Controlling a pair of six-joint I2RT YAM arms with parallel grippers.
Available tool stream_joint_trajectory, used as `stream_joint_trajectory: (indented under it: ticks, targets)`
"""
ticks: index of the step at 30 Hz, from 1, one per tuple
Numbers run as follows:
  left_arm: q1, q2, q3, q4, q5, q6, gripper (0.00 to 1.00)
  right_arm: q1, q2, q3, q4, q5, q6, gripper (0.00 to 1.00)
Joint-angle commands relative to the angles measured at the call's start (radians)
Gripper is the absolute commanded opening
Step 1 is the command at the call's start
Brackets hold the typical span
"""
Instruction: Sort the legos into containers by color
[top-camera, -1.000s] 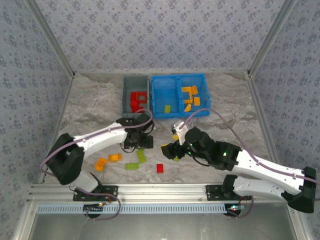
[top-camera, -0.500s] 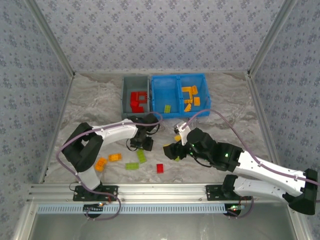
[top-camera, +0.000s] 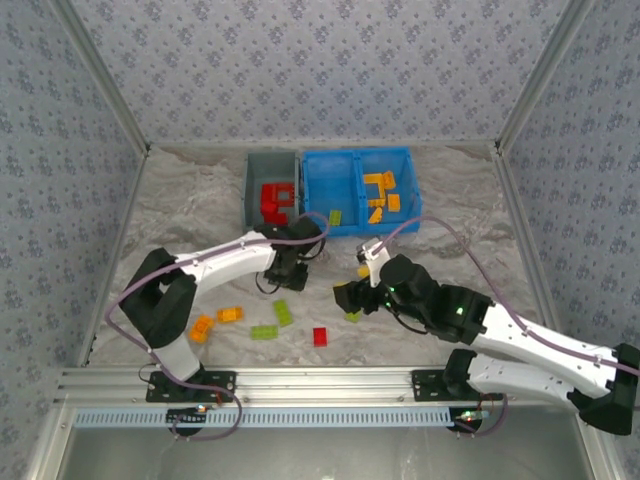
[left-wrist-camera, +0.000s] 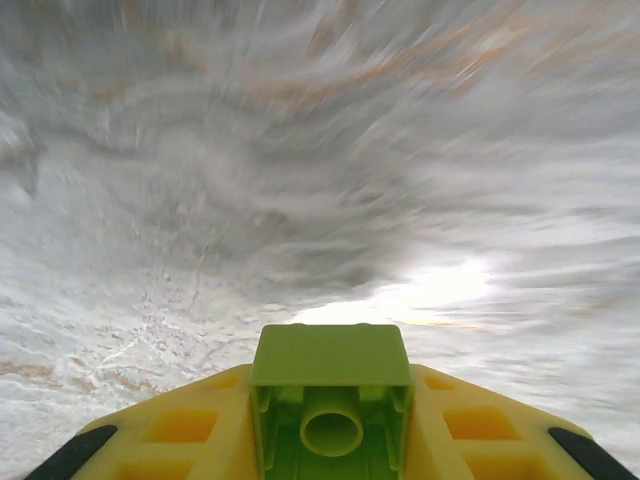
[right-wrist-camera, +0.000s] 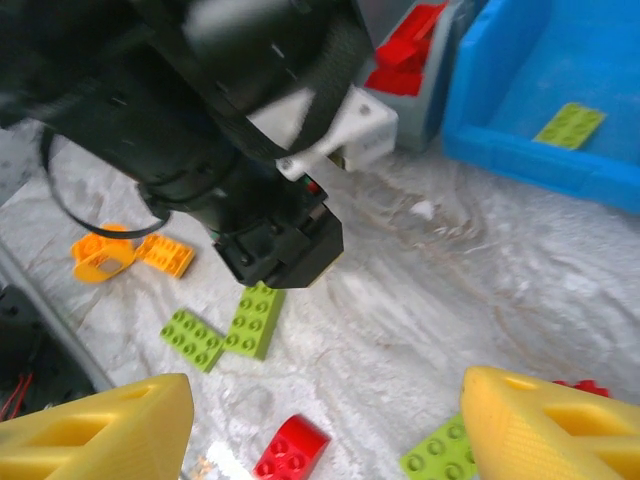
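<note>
Left wrist view: the left pincer (left-wrist-camera: 330, 400) is now clamped on a lime green brick (left-wrist-camera: 330, 350), its hollow underside toward the lens, where a second ago the jaws stood wide. The smeared worktop (left-wrist-camera: 300, 180) behind it suggests the arm is on the move. From above, that pincer (top-camera: 289, 270) has barely moved and is still over the near scatter, just short of the blue pair (top-camera: 355, 153), whose left compartment (top-camera: 325, 185) already holds one green piece. I judge this a carry to that compartment, with the drop not yet made. The grey bin (top-camera: 249, 195) to the left holds red pieces, and the right blue compartment holds orange ones. The right pincer (right-wrist-camera: 328, 400) has barely changed: its fingers are wide apart and empty, hovering well above a second green brick (right-wrist-camera: 440, 458). The loose legos (top-camera: 265, 332) at near left — two green, two orange, one red — are still to be sorted.
</note>
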Motion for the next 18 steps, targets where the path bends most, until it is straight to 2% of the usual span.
stream_joint_trajectory:
  ticks: [1,5,9,15,18]
  targets:
    - [-0.01,-0.043,0.182,-0.071,-0.021,0.027,0.33,-0.036,-0.047,0.057,-0.034,0.162,0.037,0.73]
    - [-0.001,0.073,0.396,-0.113,-0.026,0.059,0.34,-0.058,-0.036,0.092,-0.024,0.299,0.063,0.73]
    - [0.02,0.25,0.643,-0.16,-0.084,0.06,0.33,-0.07,-0.014,0.131,-0.013,0.377,0.068,0.73]
    - [0.05,0.511,1.0,-0.243,-0.117,0.064,0.32,-0.099,-0.003,0.153,-0.03,0.397,0.089,0.73]
    - [0.059,0.57,1.089,-0.274,-0.139,0.041,0.31,-0.108,-0.008,0.151,-0.046,0.396,0.105,0.73]
